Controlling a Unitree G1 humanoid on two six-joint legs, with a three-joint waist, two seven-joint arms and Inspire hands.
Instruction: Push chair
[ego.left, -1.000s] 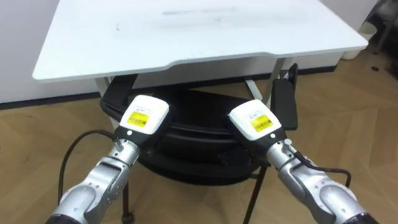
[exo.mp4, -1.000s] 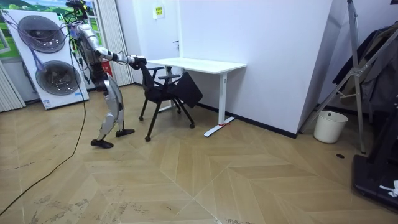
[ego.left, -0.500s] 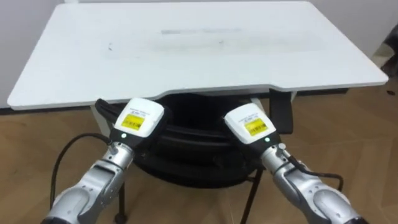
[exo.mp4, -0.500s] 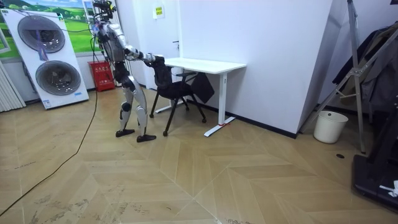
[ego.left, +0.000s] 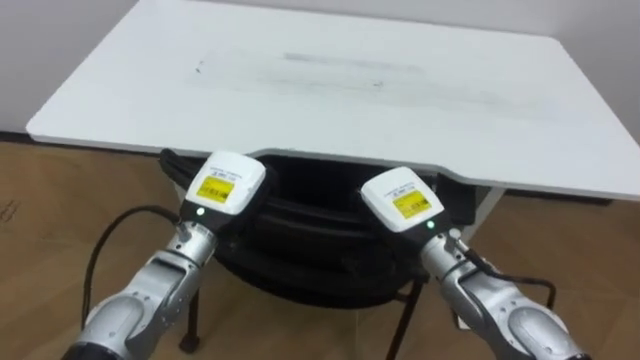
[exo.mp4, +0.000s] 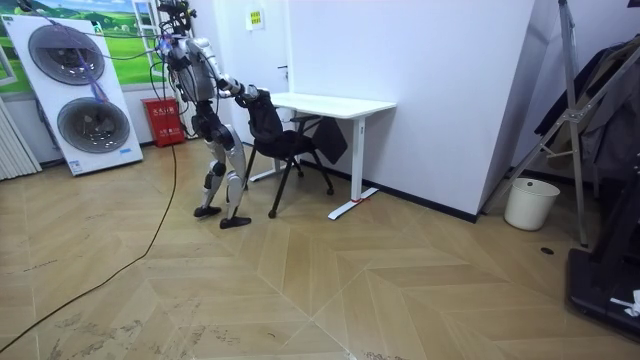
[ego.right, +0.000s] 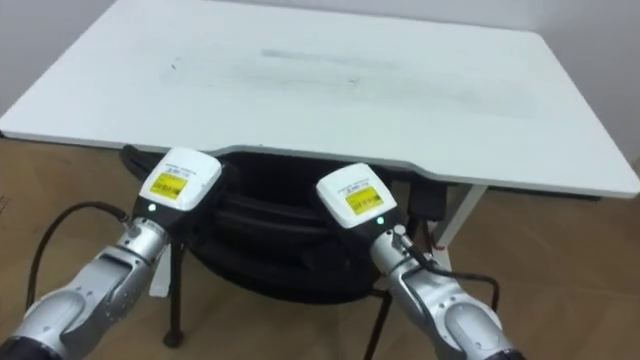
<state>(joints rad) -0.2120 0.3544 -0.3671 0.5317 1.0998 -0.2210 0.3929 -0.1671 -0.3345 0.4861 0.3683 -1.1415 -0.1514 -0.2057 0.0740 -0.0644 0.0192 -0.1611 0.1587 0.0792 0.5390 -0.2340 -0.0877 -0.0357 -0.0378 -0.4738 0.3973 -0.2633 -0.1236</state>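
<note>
Left eye view: the left hand (ego.left: 222, 186) and the right hand (ego.left: 400, 198) sit side by side on the black chair's (ego.left: 300, 255) backrest. Their fingers are hidden behind it, so I cannot tell the grip. The chair is partly under the white desk (ego.left: 330, 90).

Room view: the robot stands just behind the chair, arms out to it.

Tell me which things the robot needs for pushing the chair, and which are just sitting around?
For the job: black chair, left robot hand, right robot hand, white desk over the chair.
Just sitting around: stacked washing machines, red box, white bin.
</note>
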